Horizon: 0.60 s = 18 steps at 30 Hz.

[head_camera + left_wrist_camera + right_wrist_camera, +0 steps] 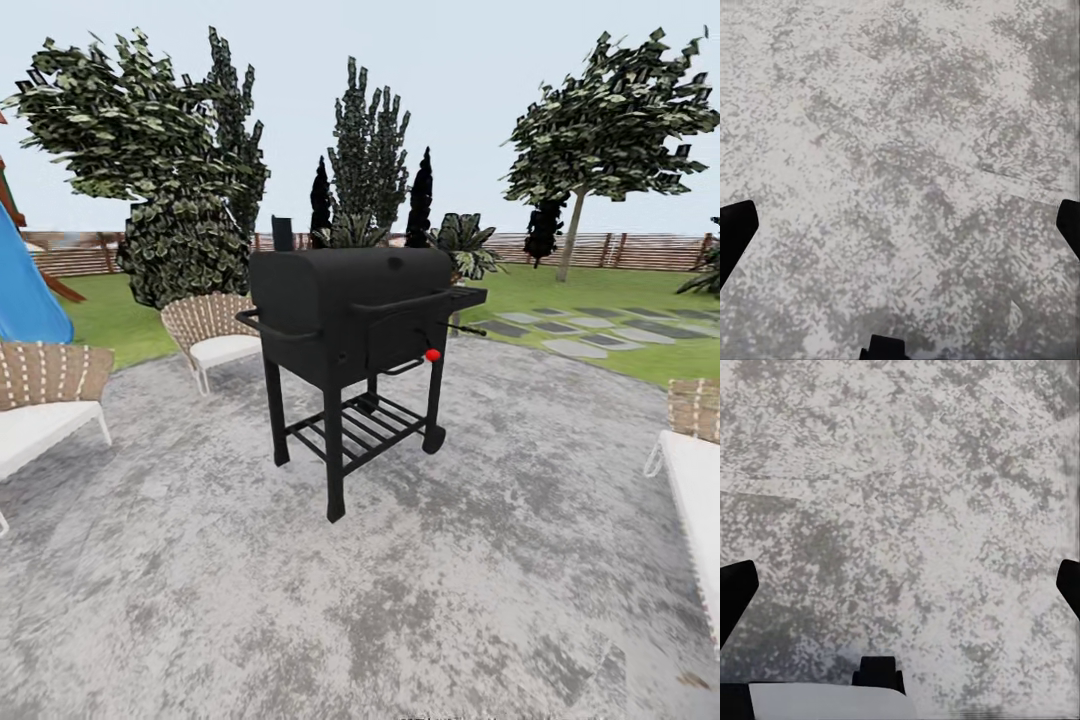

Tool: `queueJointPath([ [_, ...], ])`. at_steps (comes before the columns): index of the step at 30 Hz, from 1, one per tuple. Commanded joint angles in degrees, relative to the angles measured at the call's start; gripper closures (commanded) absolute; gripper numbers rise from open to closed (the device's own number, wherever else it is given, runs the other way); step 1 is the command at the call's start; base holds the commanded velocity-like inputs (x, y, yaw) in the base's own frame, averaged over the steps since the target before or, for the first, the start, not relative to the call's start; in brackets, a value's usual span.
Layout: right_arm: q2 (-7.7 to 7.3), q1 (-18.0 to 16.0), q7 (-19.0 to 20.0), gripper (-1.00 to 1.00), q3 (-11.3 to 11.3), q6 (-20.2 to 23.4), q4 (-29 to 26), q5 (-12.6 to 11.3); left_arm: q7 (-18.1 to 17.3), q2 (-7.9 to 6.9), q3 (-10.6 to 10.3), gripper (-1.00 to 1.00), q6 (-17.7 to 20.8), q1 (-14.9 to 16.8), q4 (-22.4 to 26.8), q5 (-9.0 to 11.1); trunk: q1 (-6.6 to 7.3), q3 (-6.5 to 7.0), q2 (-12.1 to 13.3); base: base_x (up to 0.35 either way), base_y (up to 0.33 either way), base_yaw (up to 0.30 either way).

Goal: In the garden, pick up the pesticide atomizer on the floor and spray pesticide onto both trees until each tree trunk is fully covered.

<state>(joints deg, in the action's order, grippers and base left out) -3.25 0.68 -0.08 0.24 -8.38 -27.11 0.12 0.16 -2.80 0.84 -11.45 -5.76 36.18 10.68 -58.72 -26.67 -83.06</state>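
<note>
I stand on the round paved patio [400, 600] of the garden. Far off at the right, on the lawn, a tree [610, 120] rises on a straight grey-brown trunk [571, 235]. Another leafy tree [120, 110] stands at the far left, its trunk hidden behind a bush. The pesticide atomizer is out of view. In the left wrist view my left gripper [900, 225] is open over bare mottled paving, its dark fingertips [735, 229] wide apart. My right gripper [900, 585] is open the same way over the paving, with nothing between its fingers [735, 592].
A black barbecue grill [350, 300] on legs stands straight ahead. Woven chairs sit at the left [50, 395], behind the grill [212, 330] and at the right edge [690, 440]. Dark cypresses [370, 150], a wooden fence [620, 250] and grey stepping stones [580, 335] lie beyond.
</note>
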Motion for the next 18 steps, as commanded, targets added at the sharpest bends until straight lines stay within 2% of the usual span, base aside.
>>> queueJointPath([
  [1,-0.01,0.0,0.0,-1.0,0.0,-0.1,-0.1,0.0,0.0,-0.01,-0.1,-1.0,-0.1,0.0,0.1,0.4,0.0,-0.04,0.0,0.0,0.002,-0.299],
  [18,-0.01,0.0,0.0,-1.0,0.0,-0.1,-0.1,0.0,0.0,-0.01,0.0,-1.0,-0.1,0.0,0.0,0.4,0.0,-0.14,0.0,0.006,0.0,-0.3],
])
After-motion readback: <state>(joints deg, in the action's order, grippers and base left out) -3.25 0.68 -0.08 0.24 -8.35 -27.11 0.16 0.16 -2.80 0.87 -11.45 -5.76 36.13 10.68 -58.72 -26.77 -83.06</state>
